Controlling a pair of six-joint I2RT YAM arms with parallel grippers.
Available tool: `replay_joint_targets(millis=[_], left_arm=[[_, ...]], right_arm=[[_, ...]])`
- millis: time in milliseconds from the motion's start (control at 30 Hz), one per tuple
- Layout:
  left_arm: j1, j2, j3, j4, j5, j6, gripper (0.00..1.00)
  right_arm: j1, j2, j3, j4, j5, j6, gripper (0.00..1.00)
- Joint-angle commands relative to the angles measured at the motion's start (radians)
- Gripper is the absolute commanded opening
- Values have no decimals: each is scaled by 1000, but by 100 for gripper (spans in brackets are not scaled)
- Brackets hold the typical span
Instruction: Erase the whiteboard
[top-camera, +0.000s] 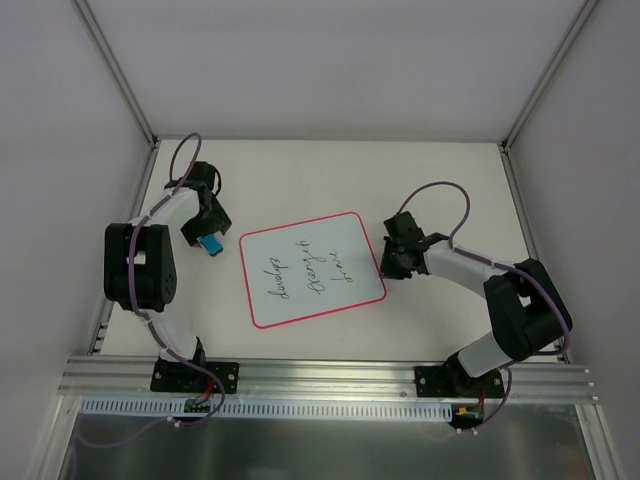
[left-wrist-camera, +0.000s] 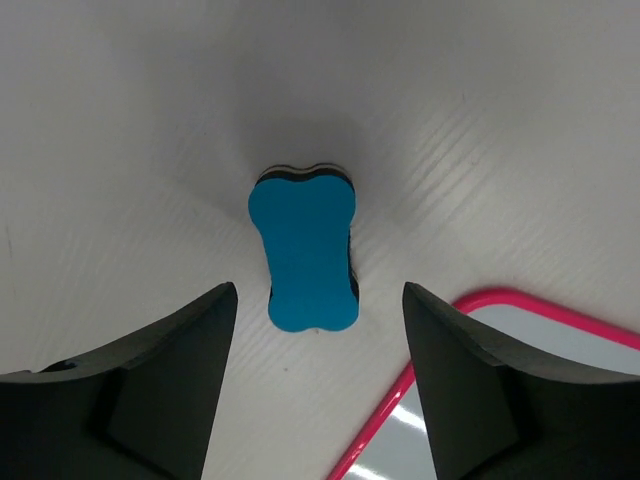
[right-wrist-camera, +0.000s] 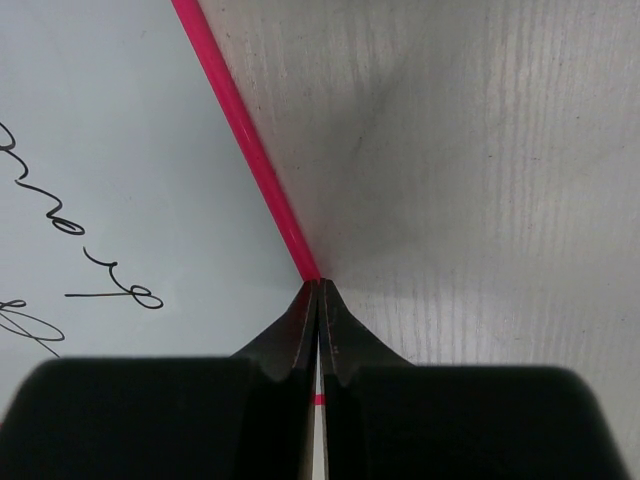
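board: the whiteboard (top-camera: 300, 240) lies flat in the middle of the table (top-camera: 430, 180), turned a bit askew to the table's edges. The dark handwriting (top-camera: 316, 268) on it isn't wiped yet.
eraser: the little blue bone-shaped eraser (left-wrist-camera: 303, 250) sits flat on the table, just off the board's left edge up by its far-left corner, not touching it.
left tool: the left gripper (left-wrist-camera: 318, 292) hangs right over the eraser with its jaws wide, one finger on each side and clear table showing in both gaps. Nothing is held.
right tool: the right gripper (right-wrist-camera: 319, 290) is pinched fully shut with nothing between the fingers. Its tips are down at the pink border on the board's right edge. Looks like it's pinning the board, though I can't tell for sure that it's pressing.
step in hand: grabbing the eraser, I'd say.
how to nail it: come straight down so the fingers land on the two long sides at the narrow waist, low enough to catch the dark felt layer too. Squeeze evenly so it doesn't twist or pop out.
watch for: the board's corner is just beside the right-hand finger, so don't clip it going down. I'd leave the other arm parked on that edge so the board won't slide during wiping.
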Motion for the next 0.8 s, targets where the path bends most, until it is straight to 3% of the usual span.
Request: replay_joint_targets(millis=[0, 100, 300, 467, 667, 767], left_arm=[[21, 59, 66, -9, -21, 7, 65], [29, 96, 79, -6, -15, 12, 57], [29, 116, 64, 4, -10, 20, 52], [51, 110, 43, 17, 11, 26, 42], [51, 90, 0, 33, 22, 29, 40], [51, 80, -22, 37, 31, 33, 33]], right_arm=[[13, 47, -19, -117, 39, 6, 0], [16, 51, -13, -114, 30, 2, 0], [18, 64, -10, -108, 22, 0, 0], [19, 71, -4, -108, 22, -6, 0], [18, 82, 1, -111, 12, -11, 0], [19, 85, 6, -111, 10, -15, 0]])
